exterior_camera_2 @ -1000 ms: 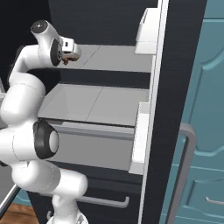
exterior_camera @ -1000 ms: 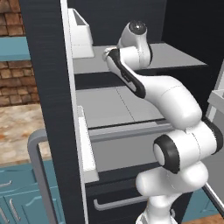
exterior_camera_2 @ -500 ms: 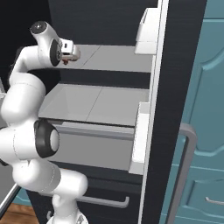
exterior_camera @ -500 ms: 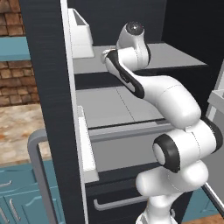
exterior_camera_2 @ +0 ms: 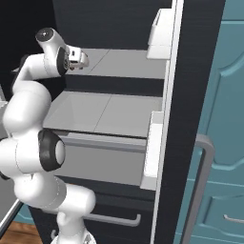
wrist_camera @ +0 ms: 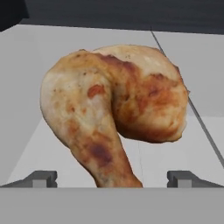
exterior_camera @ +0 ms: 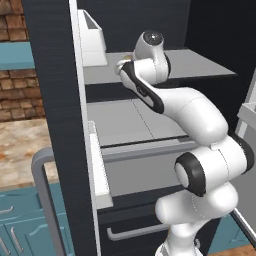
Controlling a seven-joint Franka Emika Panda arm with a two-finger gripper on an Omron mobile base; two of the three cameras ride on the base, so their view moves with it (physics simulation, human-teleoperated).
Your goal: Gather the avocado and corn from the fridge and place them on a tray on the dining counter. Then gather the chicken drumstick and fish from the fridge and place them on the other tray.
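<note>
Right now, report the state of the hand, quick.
Hand: open, holding nothing; its two fingertips stand wide apart on either side of the chicken drumstick on the fridge shelf.

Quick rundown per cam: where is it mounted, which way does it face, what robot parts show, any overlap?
Left base view: behind-left, looking into the fridge; arm rises lower right.
Right base view: behind-right, same fridge shelves; arm lower left, gripper at the upper shelf.
Hand view: on the hand, looking along open jaws at the chicken drumstick; fingertips at bottom.
Shared: both base views show the arm and the shelves.
</note>
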